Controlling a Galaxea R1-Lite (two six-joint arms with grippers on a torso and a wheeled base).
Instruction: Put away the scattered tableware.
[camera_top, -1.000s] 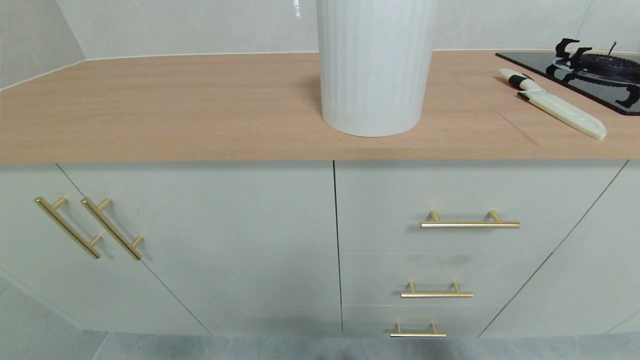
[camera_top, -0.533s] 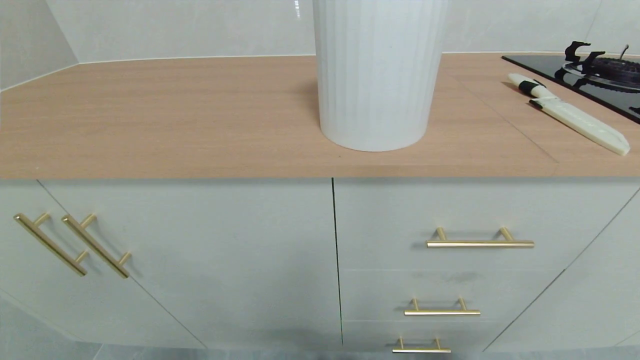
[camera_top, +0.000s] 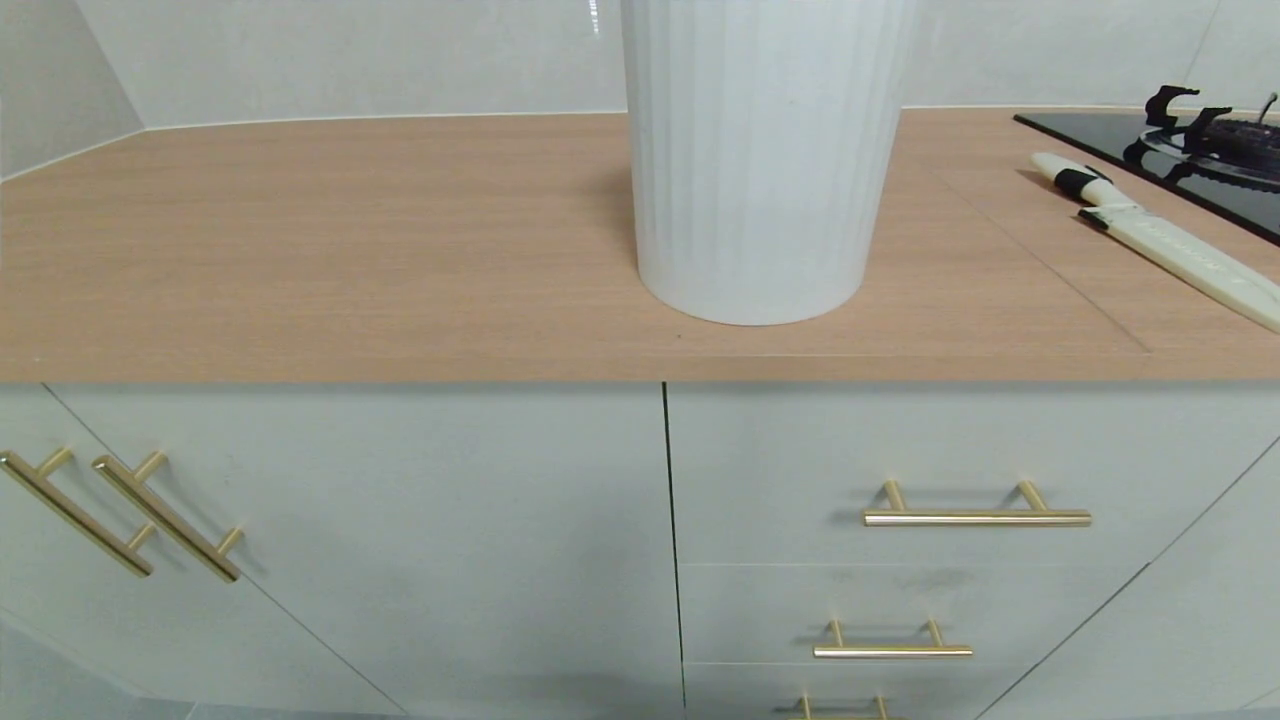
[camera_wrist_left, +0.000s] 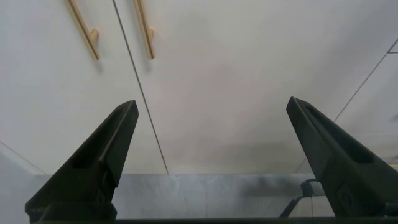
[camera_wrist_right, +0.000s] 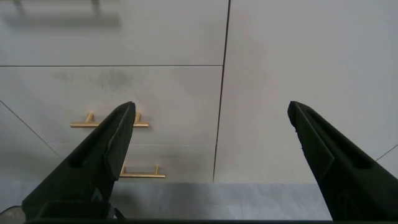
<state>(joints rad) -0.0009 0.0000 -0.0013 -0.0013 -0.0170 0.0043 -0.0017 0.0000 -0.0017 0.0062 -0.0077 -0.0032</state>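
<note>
The knife (camera_top: 1165, 243) lies at 2 o'clock, blade toward 4, nearer the right gripper (camera_wrist_right: 211, 109); left gripper (camera_wrist_left: 211, 107) likewise spread empty.

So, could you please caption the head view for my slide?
White ribbed container on a wooden counter, knife beside the hob, closed drawers below.

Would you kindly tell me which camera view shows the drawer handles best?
The head view: the top drawer handle is whole. The right wrist view shows two lower handles, one partly behind the right gripper. The left wrist view faces the door handles.
</note>
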